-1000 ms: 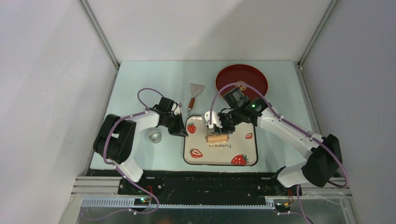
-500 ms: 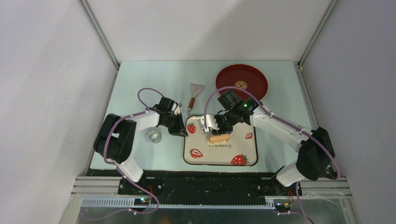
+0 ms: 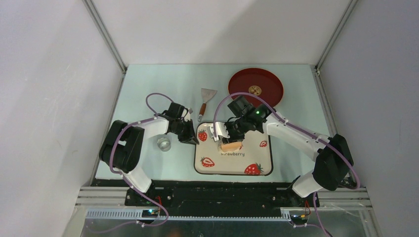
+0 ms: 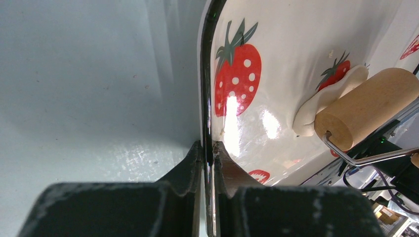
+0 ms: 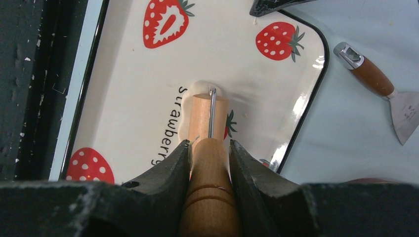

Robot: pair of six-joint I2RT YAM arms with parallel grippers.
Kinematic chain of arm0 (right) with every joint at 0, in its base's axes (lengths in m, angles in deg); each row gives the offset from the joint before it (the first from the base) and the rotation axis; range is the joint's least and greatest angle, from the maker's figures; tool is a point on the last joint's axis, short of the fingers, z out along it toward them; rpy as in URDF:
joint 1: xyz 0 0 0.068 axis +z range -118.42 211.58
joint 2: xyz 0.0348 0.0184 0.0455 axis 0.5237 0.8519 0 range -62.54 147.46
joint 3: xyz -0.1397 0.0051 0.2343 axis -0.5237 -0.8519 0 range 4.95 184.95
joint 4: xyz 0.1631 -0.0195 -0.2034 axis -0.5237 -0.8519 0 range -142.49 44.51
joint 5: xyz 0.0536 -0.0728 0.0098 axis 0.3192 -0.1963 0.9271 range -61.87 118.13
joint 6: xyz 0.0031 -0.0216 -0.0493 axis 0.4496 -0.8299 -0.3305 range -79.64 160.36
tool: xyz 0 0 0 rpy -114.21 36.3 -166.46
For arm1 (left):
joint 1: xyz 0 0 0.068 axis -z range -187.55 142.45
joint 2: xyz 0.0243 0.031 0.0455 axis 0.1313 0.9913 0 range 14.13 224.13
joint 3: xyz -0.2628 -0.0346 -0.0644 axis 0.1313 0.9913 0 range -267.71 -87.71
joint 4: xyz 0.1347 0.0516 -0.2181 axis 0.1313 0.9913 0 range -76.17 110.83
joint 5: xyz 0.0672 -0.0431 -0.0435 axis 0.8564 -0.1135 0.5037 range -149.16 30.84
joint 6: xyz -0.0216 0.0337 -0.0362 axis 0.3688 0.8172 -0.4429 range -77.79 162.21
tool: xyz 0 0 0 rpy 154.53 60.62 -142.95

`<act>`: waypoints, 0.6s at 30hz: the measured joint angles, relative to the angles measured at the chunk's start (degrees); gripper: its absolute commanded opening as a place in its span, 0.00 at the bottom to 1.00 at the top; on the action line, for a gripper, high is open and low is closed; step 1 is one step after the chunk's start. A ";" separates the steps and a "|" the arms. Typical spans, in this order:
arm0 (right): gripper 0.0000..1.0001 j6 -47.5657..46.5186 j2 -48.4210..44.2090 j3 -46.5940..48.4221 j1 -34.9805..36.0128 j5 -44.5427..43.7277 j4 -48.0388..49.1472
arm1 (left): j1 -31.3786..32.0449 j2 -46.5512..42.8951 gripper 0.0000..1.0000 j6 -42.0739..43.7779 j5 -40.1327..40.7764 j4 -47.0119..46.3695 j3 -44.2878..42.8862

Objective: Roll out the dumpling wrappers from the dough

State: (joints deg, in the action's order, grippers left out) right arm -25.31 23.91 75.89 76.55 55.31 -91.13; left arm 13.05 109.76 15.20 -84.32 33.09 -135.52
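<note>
The dough [image 5: 188, 106] is a pale flattened strip on the strawberry tray [image 3: 257, 148], lying under a wooden roller [image 3: 230, 146]. The dough [image 4: 321, 101] bulges out at the end of the roller [image 4: 368, 106]. My right gripper [image 5: 209, 145] is shut on the roller's wooden handle [image 5: 210, 187] and hovers over the tray's middle. My left gripper [image 4: 208, 148] is shut on the tray's dark left rim [image 4: 206, 98]. One small round gold design is printed on the red plate [image 3: 269, 81] at the back right.
A scraper [image 3: 206, 96] with a wooden handle lies on the table behind the tray. It also appears beside the tray as the scraper [image 5: 385, 94]. A shiny metal cutter ring [image 3: 163, 143] sits left of my left gripper [image 3: 193, 138].
My right wrist has swung a little to the left over the tray, uncovering the design on the plate. The roller stays near the tray's middle. The left arm has not moved.
</note>
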 measured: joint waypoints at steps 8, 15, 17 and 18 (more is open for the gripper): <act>0.00 1.20 0.00 0.74 1.22 -0.96 -1.05 | 0.00 0.02 0.00 0.07 -0.04 0.00 0.00; 0.00 2.27 0.04 0.87 1.42 -0.92 -1.75 | 0.00 0.02 0.00 0.07 -0.04 -0.02 0.00; 0.00 2.80 0.28 0.87 1.40 -0.72 -1.84 | 0.00 0.04 0.00 0.07 -0.07 -0.02 0.00; 0.00 3.10 0.46 0.87 1.33 -0.63 -1.81 | 0.00 0.04 0.00 0.07 -0.07 -0.02 0.00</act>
State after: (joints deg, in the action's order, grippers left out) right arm -22.21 24.37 76.76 77.89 54.68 -92.95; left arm 13.05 109.81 15.27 -84.39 33.07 -135.52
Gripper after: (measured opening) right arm 0.363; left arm 0.121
